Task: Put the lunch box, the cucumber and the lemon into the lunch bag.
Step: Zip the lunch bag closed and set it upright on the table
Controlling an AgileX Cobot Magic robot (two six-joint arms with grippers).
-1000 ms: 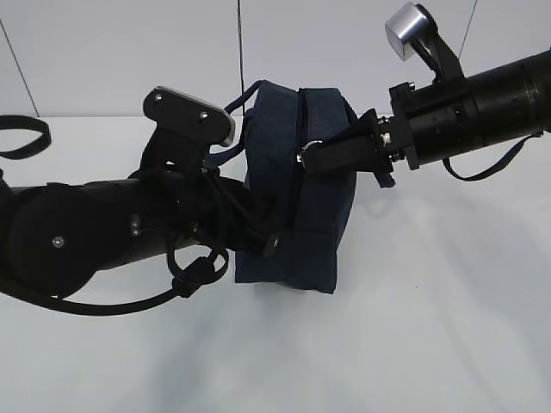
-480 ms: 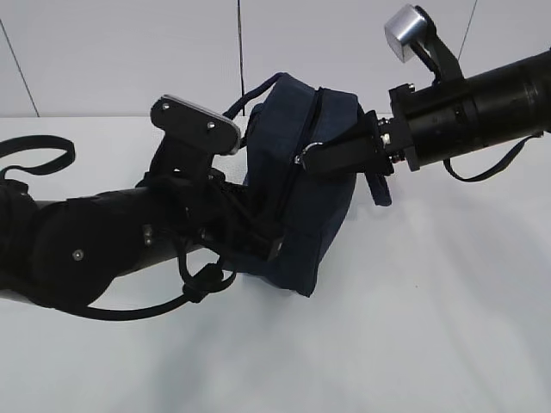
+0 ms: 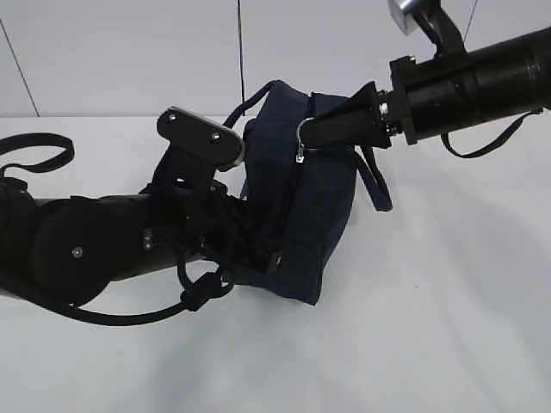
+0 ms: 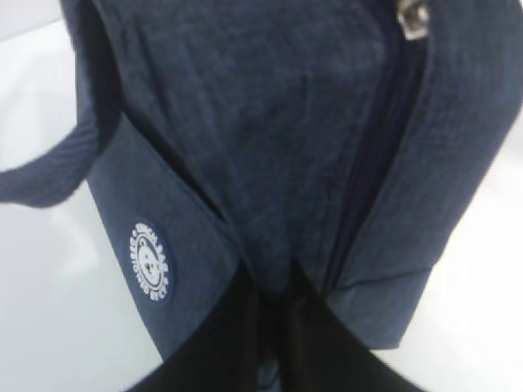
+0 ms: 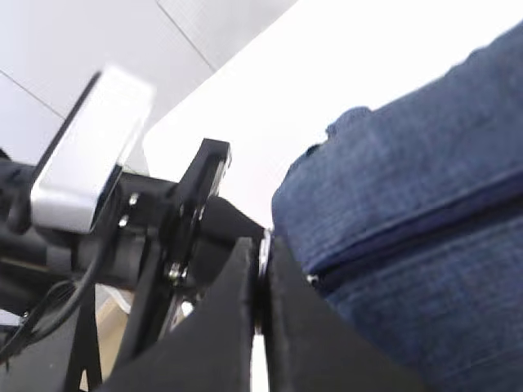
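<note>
A lab-style robot bench: bare white table [image 3: 448,327], plain pale panelled wall [image 3: 120,52], two black robot arms.

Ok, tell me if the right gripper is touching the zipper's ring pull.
Touching. In the right wrist view the right gripper has its jaws closed on the silver ring pull; the exterior view agrees.

- The lunch bag [image 3: 301,206] hides its own inside — its contents cannot be told.
- The left gripper [image 3: 258,254] tips are buried in bag fabric in the exterior view; its wrist view blurs them to dark shapes.
- The silver ring pull [image 5: 263,249] shows only as a sliver — right gripper [image 5: 260,327] fingers cover it.
</note>
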